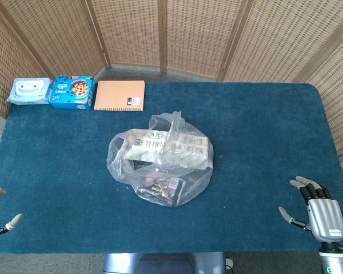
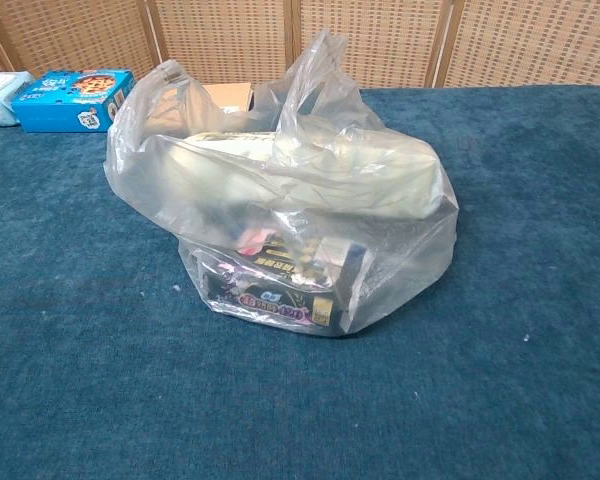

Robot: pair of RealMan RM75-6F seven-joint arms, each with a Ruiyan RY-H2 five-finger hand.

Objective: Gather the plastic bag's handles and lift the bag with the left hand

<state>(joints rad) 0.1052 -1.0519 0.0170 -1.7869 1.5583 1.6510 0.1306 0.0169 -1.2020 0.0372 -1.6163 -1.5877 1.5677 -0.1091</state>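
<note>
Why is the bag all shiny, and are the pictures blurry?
In the chest view the plastic bag is clear and crinkly, so light bounces off its folds in pale patches, and the things inside look hazy; the picture is fairly sharp. In the head view the bag shines less, the light is soft and even, with hardly any shadow on the blue table.

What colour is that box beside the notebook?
Blue, with a snack picture: the box shows best in the head view.
</note>
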